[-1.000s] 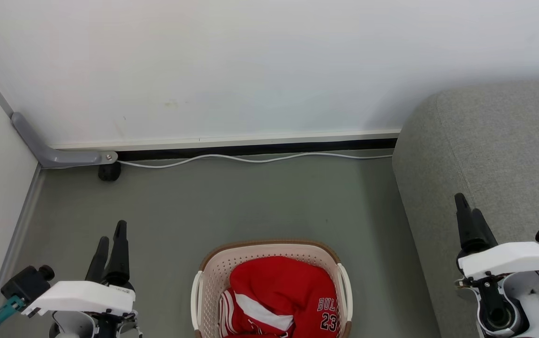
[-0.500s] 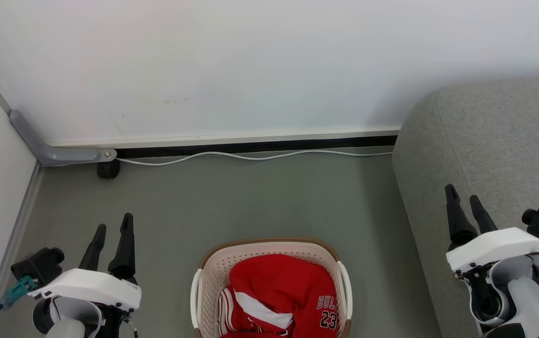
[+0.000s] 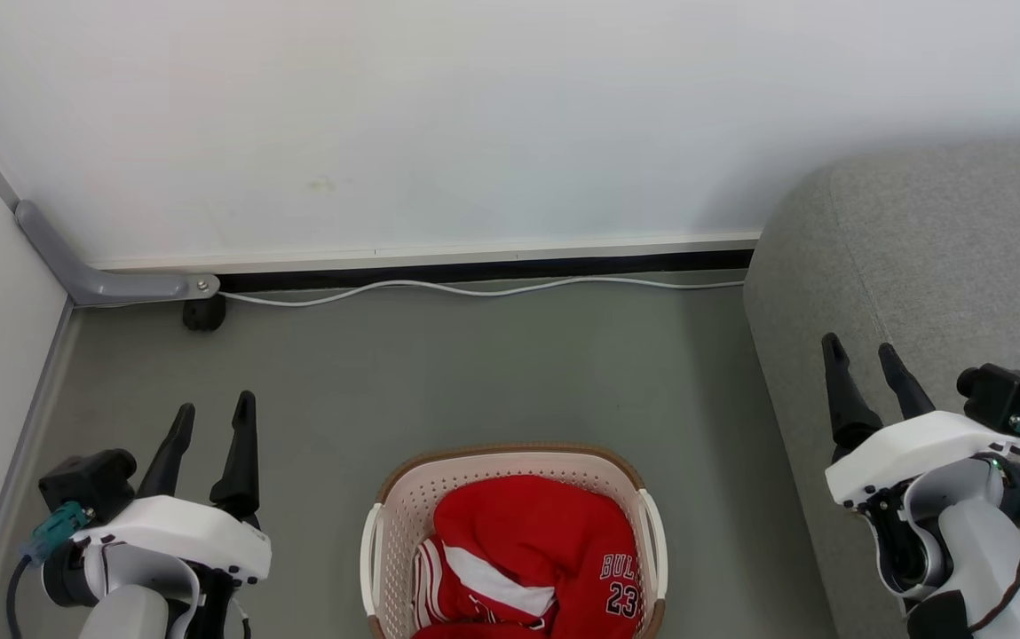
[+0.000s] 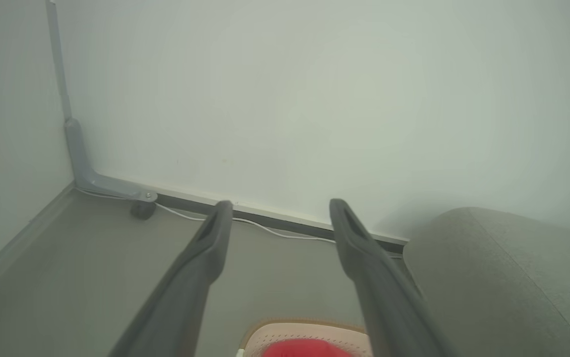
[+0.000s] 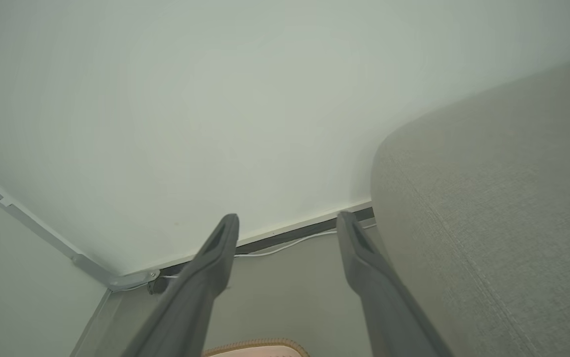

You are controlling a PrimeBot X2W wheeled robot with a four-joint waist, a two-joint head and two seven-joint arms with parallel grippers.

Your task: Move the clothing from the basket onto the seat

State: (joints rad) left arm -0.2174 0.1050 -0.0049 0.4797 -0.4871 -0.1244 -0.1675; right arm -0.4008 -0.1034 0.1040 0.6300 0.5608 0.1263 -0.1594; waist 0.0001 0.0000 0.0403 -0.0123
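Head view puts the basket (image 3: 510, 452) at six o'clock on the grey floor (image 3: 474, 373), with the clothing (image 3: 536, 541) heaped inside it: red fabric with white stripes, and the number 23 at the pile's five o'clock. Our left gripper (image 3: 216, 404) hangs at eight o'clock, fingers spread and empty, well apart from the basket. Our right gripper (image 3: 857, 344) sits at four o'clock, likewise spread with nothing between its fingers, seen against the edge of the seat (image 3: 936, 266) on the three o'clock side. A white cable (image 3: 474, 289) runs along the wall base toward twelve o'clock.
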